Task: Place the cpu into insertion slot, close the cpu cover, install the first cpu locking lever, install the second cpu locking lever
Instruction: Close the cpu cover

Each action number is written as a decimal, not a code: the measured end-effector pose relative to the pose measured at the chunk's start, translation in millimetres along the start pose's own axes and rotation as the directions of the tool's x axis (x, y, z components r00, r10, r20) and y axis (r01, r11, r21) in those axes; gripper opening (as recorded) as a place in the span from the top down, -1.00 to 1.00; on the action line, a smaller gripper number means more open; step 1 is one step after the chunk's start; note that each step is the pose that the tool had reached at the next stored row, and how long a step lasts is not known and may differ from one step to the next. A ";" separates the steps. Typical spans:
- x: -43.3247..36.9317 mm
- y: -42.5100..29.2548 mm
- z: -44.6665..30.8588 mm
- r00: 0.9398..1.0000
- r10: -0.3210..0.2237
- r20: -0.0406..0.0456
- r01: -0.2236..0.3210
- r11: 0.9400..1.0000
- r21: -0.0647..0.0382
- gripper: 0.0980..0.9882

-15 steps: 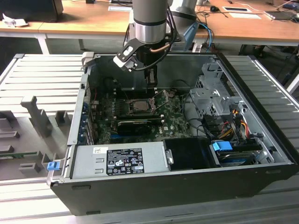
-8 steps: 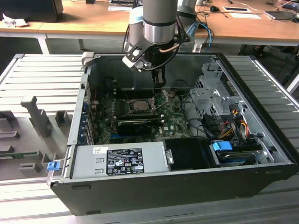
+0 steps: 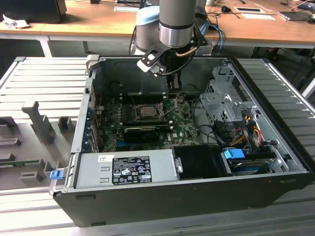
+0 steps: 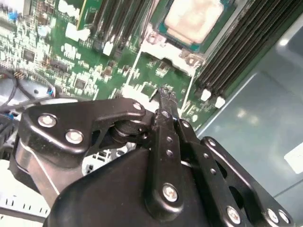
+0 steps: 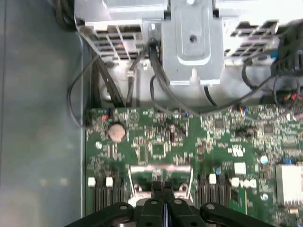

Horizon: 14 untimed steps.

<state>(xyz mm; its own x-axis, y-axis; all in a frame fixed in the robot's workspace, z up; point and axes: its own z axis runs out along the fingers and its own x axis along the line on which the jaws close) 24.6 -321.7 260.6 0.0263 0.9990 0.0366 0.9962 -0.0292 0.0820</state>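
Cpu [image 4: 191, 19], pale grey-tan square chip, seated in silver-rimmed square insertion slot [image 3: 142, 111]: face clear in second wrist view, dark in exterior view. Black gripper [image 4: 165, 97] pinched closed, empty, near slot's corner.

Cpu [image 4: 191, 21] partly past second wrist view's edge

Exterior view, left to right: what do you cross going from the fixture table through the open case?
tall grey fixture block → insertion slot → gripper → metal drive cage → ribbed panel outside the case
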 end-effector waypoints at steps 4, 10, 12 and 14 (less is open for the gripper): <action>0.6 23.4 4.0 1.000 -0.014 -0.001 0.014 1.000 0.002 0.98; 0.5 34.1 14.8 1.000 -0.014 -0.001 0.014 1.000 0.007 0.98; 0.5 34.3 15.2 1.000 -0.011 -0.002 0.011 0.996 0.085 0.98; 0.4 34.1 15.2 1.000 -0.010 -0.003 0.011 0.995 0.099 0.98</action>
<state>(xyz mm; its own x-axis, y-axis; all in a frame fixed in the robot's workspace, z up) 59.8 -321.8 248.3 0.0157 0.9991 0.0386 0.9998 -0.0151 -0.0161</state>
